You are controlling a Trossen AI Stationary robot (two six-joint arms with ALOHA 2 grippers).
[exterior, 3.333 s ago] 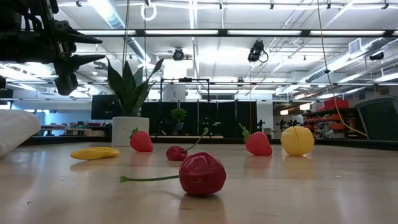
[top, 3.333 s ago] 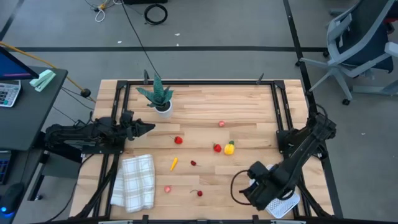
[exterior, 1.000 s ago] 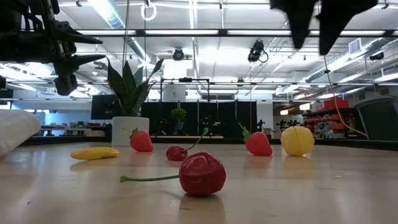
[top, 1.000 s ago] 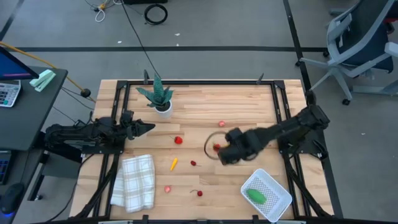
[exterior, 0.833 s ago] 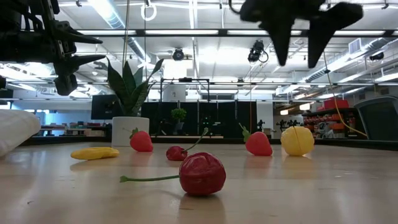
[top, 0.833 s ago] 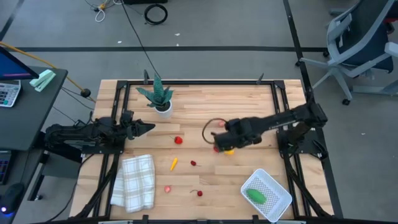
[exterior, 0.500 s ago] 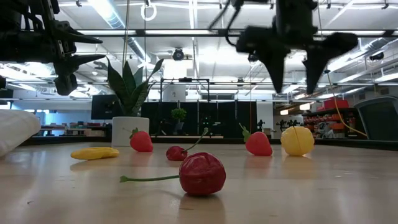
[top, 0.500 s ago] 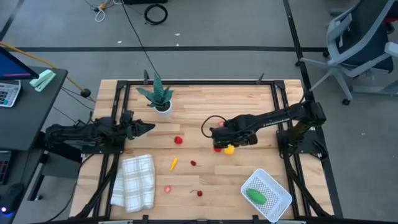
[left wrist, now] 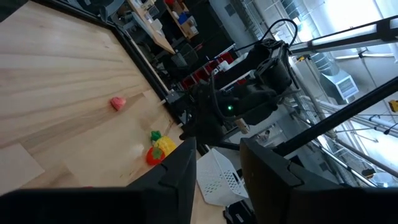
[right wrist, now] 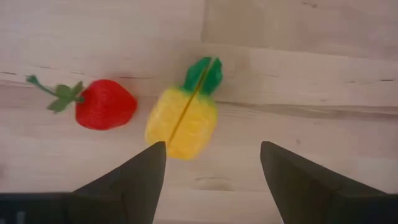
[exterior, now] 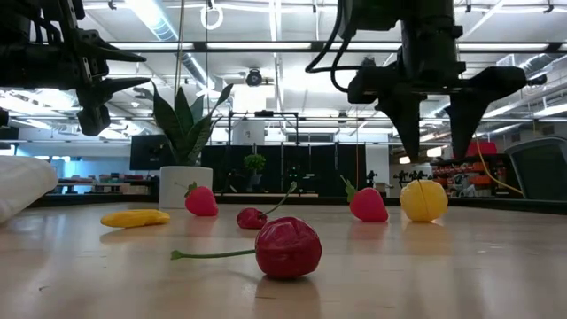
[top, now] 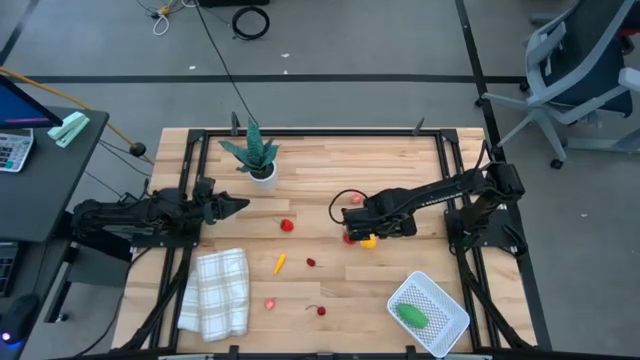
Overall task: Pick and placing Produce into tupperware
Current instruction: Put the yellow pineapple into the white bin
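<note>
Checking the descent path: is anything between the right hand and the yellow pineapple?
Nothing: in the low view, only air separates the open right hand from the yellow toy pineapple.

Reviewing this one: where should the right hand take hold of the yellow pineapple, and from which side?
Probably from straight above, closing across the yellow body, not the green stem end. The right hand hangs over it with fingers open, wider than the body. The pineapple lies flat on the table, and a red strawberry lies close beside it, so a finger could bump that.

A robotics lab: a framed wooden table (top: 330, 165) on grey floor, an office chair (top: 585, 70) at 2 o'clock, ceiling strip lights (exterior: 266, 46), shelving behind.
</note>
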